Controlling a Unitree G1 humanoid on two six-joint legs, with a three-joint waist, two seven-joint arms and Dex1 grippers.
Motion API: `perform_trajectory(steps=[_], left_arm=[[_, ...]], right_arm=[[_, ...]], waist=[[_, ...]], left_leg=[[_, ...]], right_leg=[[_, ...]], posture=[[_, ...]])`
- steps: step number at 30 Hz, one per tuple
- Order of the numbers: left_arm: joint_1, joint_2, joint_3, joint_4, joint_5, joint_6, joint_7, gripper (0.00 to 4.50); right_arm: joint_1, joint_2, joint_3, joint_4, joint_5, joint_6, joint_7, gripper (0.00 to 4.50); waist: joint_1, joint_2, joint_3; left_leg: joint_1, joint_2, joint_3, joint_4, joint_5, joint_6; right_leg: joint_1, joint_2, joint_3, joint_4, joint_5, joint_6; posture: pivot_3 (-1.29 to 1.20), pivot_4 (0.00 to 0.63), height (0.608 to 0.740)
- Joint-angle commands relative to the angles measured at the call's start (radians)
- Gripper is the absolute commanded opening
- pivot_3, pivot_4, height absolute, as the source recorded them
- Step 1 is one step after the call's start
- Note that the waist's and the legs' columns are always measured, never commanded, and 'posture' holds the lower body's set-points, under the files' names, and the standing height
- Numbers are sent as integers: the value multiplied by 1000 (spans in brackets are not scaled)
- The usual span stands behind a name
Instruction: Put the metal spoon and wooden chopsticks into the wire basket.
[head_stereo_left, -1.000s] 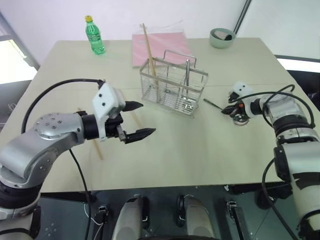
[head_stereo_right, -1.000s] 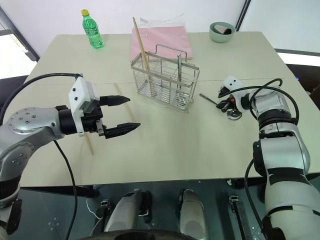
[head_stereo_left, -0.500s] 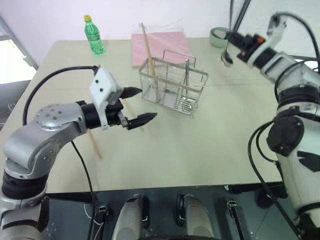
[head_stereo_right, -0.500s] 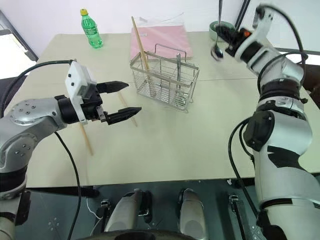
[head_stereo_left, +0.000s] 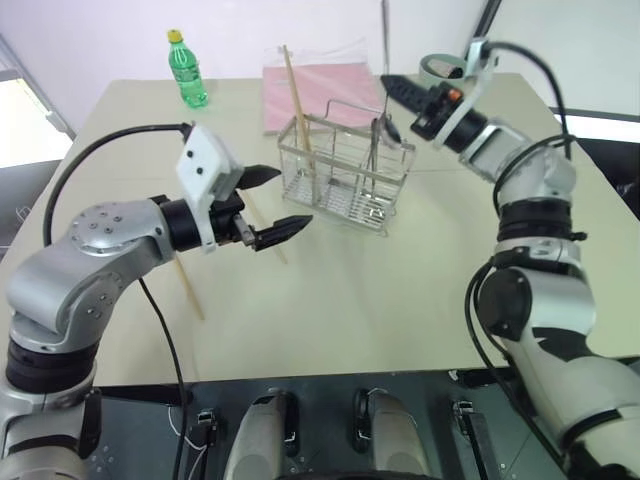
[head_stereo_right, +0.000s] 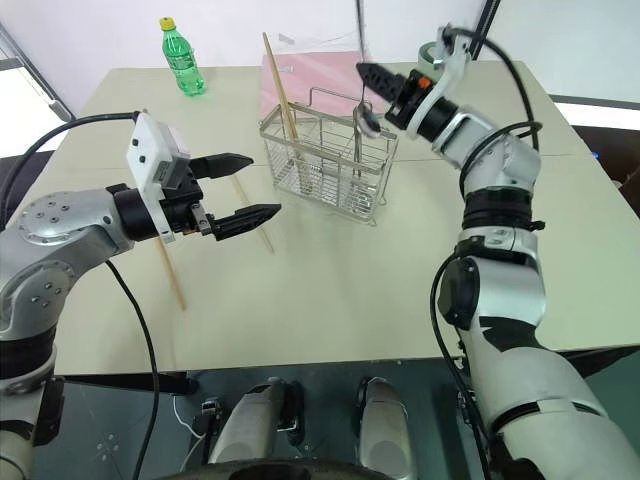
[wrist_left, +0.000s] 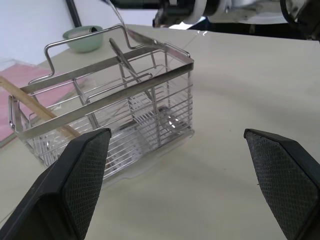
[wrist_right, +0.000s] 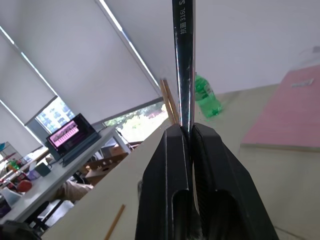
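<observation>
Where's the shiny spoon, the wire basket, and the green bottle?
metal spoon (head_stereo_right: 368, 118), right eye view, on its bowl hanging above the basket.
wire basket (head_stereo_left: 330, 180), left eye view, on its front mesh wall.
green bottle (head_stereo_left: 188, 78), left eye view, on the middle of its body.

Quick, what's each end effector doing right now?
Left end effector: open, holding nothing.
Right end effector: closed on the spoon, above the basket.
</observation>
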Motion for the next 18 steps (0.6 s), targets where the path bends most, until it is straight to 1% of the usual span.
perform_trajectory(steps=[1,5,6,7,8,13,14,18], left_arm=[[-19,9,46,-37,-11,-1,12,4500],[-18,10,53,-41,-16,5,19,4500],[-18,10,55,-42,-18,7,21,4500],[-18,10,56,-42,-20,7,22,4500],[-19,10,57,-41,-21,8,22,4500],[-26,5,54,-35,-19,6,27,4500],[-28,3,54,-33,-19,5,29,4500],[-26,-5,69,-32,-31,15,53,4500]], right_arm=[[34,15,21,-100,15,-39,11,42],[30,26,-29,-74,64,-29,-31,42],[23,26,-44,-65,79,-22,-39,740],[19,26,-53,-61,89,-21,-45,1053],[16,25,-56,-60,93,-24,-51,1537],[14,16,-64,-70,113,-14,-73,4132],[17,12,-63,-76,114,-13,-73,4419],[23,-15,-58,-104,118,3,-61,4419]], waist=[[-1,0,0],[-1,0,0],[-1,0,0],[-1,0,0],[-1,0,0],[-2,0,0],[-1,0,0],[0,0,0]], left_leg=[[0,0,0,0,0,0],[0,0,0,0,0,0],[0,0,0,0,0,0],[0,0,0,0,0,0],[0,0,0,0,0,0],[0,0,0,0,0,0],[0,0,0,0,0,0],[0,0,0,0,0,0]], right_leg=[[0,0,0,0,0,0],[0,0,0,0,0,0],[0,0,0,0,0,0],[0,0,0,0,0,0],[0,0,0,0,0,0],[0,0,0,0,0,0],[0,0,0,0,0,0],[0,0,0,0,0,0]], posture=[[0,150,692],[0,150,692],[0,150,692],[0,150,692],[0,150,692],[0,150,692],[0,150,692],[0,150,692]])
